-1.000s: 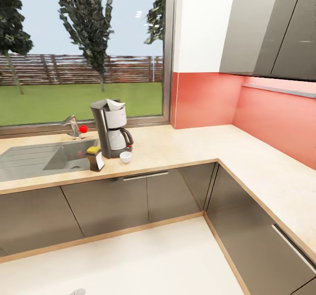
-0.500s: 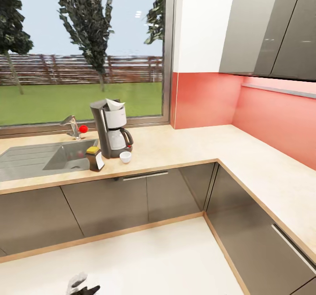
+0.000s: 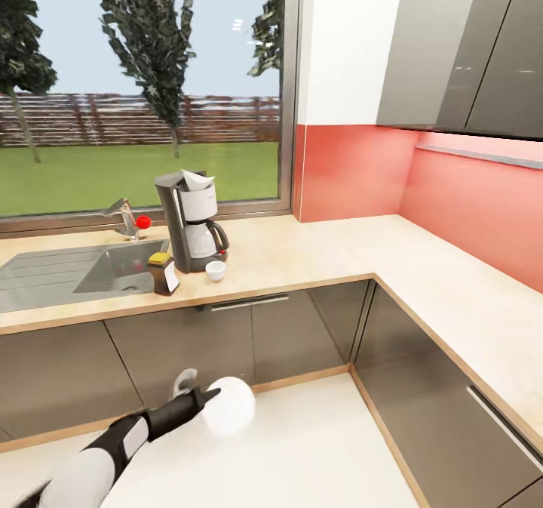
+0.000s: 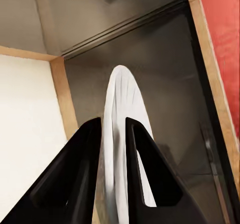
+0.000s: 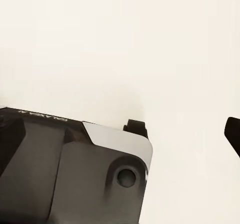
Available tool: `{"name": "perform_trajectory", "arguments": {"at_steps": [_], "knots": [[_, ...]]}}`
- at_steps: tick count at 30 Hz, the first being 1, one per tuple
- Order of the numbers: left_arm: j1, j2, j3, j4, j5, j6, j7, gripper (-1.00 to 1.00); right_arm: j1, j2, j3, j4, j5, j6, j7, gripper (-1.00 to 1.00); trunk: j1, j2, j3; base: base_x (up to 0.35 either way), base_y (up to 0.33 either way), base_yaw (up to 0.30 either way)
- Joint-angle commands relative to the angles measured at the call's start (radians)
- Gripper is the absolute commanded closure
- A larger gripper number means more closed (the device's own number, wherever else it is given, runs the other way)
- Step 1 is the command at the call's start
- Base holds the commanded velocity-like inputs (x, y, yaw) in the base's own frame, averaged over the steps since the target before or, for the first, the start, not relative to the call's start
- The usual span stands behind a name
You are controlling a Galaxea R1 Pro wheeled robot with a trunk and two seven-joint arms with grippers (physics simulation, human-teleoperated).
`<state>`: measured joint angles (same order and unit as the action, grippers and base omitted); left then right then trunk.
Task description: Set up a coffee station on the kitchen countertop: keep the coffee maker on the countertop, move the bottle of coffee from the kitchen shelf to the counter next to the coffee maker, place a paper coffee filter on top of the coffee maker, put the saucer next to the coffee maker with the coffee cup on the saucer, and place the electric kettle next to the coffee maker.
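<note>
Since the earlier frame, your left arm (image 3: 113,447) rose into view, its jaws clamped on the saucer's (image 3: 228,406) rim; the cup (image 3: 216,269) stood ahead on the counter (image 3: 317,251), beside the coffee maker (image 3: 188,221).

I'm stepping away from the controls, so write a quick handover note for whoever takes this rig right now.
Left tool: shut on the saucer, held edge-on, raised in front of the lower cabinets.
Right tool: open, holding nothing, with pale floor behind it.
On the kitchen countertop: coffee maker with the paper coffee filter on top, bottle of coffee in front of it on the sink side, coffee cup standing directly on the counter beside it.
Done: coffee maker, bottle, filter.
Left: set the saucer beside the coffee maker, put the cup on it, bring the electric kettle.
</note>
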<state>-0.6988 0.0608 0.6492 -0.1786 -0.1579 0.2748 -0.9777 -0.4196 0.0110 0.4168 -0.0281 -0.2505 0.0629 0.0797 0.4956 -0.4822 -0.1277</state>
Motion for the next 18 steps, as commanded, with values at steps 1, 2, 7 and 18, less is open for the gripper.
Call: {"name": "perform_trajectory", "arguments": {"at_steps": [1,2,7,18], "knots": [[-0.021,-0.015,0.005,-0.001,-0.016,0.02,-0.002,1.0,-0.001,0.0,0.009,-0.001,-0.01,0.005,0.002,-1.0,0.0,-0.002,-0.002,0.0,0.0,0.0],[-0.03,-0.022,0.005,-0.001,-0.018,0.029,-0.001,1.0,-0.001,0.0,0.009,-0.001,-0.011,0.005,0.002,-1.0,0.0,-0.002,-0.002,0.0,0.0,0.0],[-0.15,-0.098,0.004,-0.001,-0.082,0.101,0.004,1.0,-0.001,0.0,0.008,-0.004,-0.012,-0.009,0.002,-1.0,0.0,-0.002,-0.002,0.0,0.0,0.0],[-0.383,-0.188,0.022,-0.021,0.342,0.163,0.493,1.0,-0.001,0.0,0.007,-0.003,-0.018,-0.052,0.0,-1.0,0.0,-0.002,-0.002,0.0,0.0,0.132]]}}
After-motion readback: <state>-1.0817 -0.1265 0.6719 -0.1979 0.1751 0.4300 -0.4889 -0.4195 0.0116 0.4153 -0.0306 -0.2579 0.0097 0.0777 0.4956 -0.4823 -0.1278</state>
